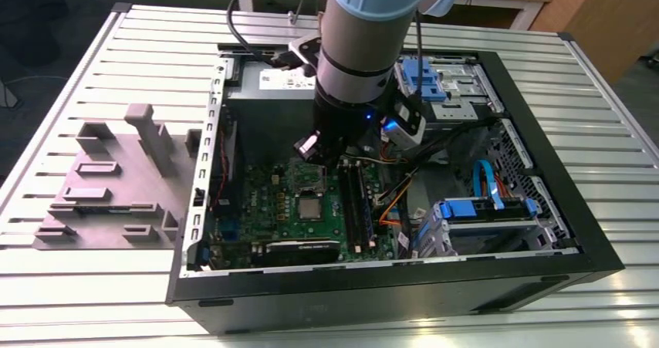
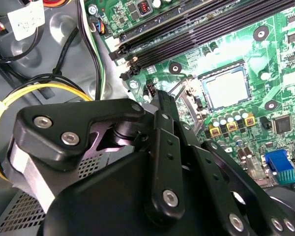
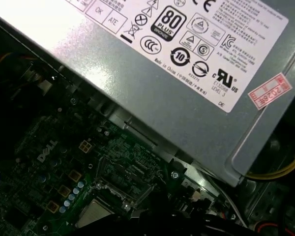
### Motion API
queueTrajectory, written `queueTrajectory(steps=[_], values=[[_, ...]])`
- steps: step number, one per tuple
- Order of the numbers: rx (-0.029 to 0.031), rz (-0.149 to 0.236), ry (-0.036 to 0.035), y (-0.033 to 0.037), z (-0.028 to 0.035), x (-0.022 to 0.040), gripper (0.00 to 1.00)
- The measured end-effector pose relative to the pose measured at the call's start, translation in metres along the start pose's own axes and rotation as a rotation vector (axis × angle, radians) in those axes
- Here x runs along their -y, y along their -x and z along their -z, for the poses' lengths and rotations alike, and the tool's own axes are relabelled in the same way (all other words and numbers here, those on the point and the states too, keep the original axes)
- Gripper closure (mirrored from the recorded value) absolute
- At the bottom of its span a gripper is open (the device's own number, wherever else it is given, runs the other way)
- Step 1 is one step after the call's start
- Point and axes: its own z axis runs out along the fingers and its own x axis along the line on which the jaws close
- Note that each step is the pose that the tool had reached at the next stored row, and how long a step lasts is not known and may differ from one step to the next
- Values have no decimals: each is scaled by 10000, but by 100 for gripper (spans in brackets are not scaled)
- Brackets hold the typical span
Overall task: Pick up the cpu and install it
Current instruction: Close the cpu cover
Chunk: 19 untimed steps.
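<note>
One arm (image 1: 360, 47), reaching down into an open computer case (image 1: 556, 209) on a slatted metal counter (image 1: 103, 286). Hovering low over the far part of the green board (image 1: 262, 209), close to the grey power supply (image 3: 187, 88): a black hand (image 1: 314, 149). Pressed together; nothing visibly held.

Lying flat in its socket near the middle of the board: the cpu (image 1: 309, 207), a small silvery square, seen too in the second wrist view (image 2: 226, 90) and at the edge of the first wrist view (image 3: 93, 215). Beside it, what looks like the hinged metal frame (image 2: 189, 101), tipped up and not clamped down.

Judged from this: chip apparently already seated, with the hand drawn clear of it. To do this part well, keep the hand's travel straight up and down, with no sideways drag across the socket. Watch the raised frame, the black memory slots (image 2: 201, 29) and the yellow cables (image 2: 19, 98), all close to the hand. Check for a level chip, corners down, no tilt.

Relative to the hand: cpu on the near side, lower down, near but not touching, with open air between. Well apart on the exterior view's left, outside the case: a grey plastic tray (image 1: 103, 178).
</note>
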Motion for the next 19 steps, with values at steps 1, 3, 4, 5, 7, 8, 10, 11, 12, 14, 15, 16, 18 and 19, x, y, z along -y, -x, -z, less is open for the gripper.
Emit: queueTrajectory(steps=[1,3,4,5,7,8,10,11,12,14,15,16,18,19], values=[[-1,1,0,-1,0,1,90],[-7,1,-3,2,1,4,90],[-20,0,-9,2,1,7,90],[-31,-2,-12,3,1,11,90],[-60,-5,-8,4,4,21,90],[-69,-7,-3,4,6,24,90],[-86,-8,8,2,9,31,90],[-90,-10,13,1,10,33,90],[-91,-11,15,1,10,33,90],[-92,-11,15,1,10,33,90],[-93,-10,14,1,11,34,90],[-93,-10,15,1,10,34,90],[-98,2,11,-2,11,37,90],[-101,19,8,-4,13,40,90]])
